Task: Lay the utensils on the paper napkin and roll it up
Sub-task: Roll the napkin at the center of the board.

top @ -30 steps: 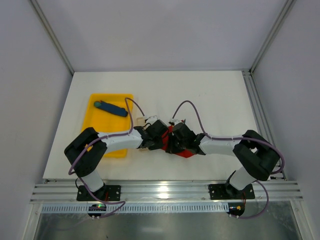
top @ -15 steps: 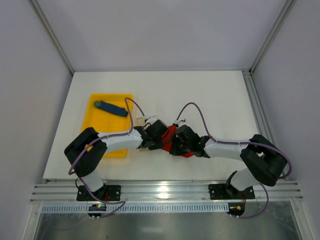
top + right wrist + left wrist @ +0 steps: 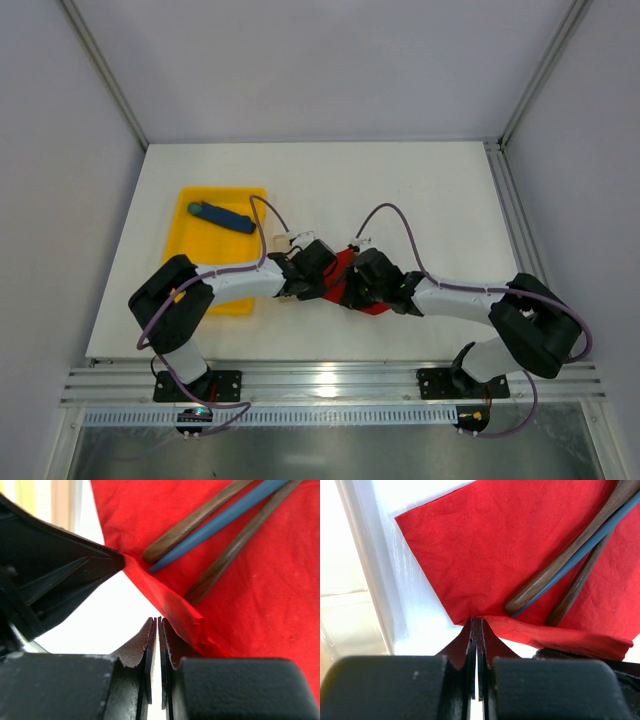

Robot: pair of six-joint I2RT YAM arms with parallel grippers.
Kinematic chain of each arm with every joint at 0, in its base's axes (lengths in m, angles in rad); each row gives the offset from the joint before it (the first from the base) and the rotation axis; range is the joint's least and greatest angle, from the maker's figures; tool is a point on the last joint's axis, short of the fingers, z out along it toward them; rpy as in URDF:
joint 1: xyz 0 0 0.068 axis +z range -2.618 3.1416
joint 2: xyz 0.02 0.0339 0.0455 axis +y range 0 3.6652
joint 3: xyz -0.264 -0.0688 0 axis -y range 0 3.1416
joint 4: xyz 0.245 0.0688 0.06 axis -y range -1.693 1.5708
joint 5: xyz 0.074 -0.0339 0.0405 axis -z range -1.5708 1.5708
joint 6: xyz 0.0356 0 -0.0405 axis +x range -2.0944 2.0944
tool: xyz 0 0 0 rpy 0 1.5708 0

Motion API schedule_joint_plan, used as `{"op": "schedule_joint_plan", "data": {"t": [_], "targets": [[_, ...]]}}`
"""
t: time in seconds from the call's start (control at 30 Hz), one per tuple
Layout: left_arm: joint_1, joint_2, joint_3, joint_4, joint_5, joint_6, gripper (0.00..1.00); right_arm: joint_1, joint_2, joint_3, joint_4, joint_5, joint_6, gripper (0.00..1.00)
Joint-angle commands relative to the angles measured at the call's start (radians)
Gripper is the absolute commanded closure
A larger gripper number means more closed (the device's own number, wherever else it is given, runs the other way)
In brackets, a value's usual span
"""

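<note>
Left claw (image 3: 476, 622) pinched shut on lifted corner of thin bright red paper napkin (image 3: 485, 545). Right claw (image 3: 159, 622) closed too, tips at folded edge; paper caught or not, cannot tell. Slim brown wooden utensils (image 3: 542, 575) already on napkin, thin blue rod (image 3: 580, 550) between them. Rolling looks barely begun. Near table edge close, yellow plastic tray (image 3: 215, 245) to left. Open white tabletop (image 3: 400, 190) beyond, so roll away.

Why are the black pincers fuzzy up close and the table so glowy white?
Left wrist view: the left pincer sits right at the lens, so its body blurs, the napkin looks sharp, and the table is washed out by glare. Right wrist view: the right pincer blurs likewise. Top view: even light, sharp.
</note>
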Motion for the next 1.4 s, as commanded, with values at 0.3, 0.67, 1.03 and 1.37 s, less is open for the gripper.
{"op": "schedule_joint_plan", "data": {"t": [0.3, 0.67, 1.03, 1.37], "targets": [[0.003, 0.023, -0.013, -0.061, -0.053, 0.008, 1.00, -0.025, -0.077, -0.095, 0.009, 0.051, -0.007, 0.87], [0.002, 0.024, -0.010, -0.068, -0.060, 0.010, 1.00, -0.039, -0.157, -0.130, -0.070, 0.088, -0.018, 0.87], [-0.001, 0.016, -0.007, -0.076, -0.060, 0.002, 1.00, -0.051, -0.214, -0.092, -0.110, 0.083, -0.031, 0.87], [-0.003, 0.012, -0.009, -0.084, -0.065, 0.002, 1.00, -0.084, -0.197, -0.116, -0.104, 0.085, -0.038, 0.87]]}}
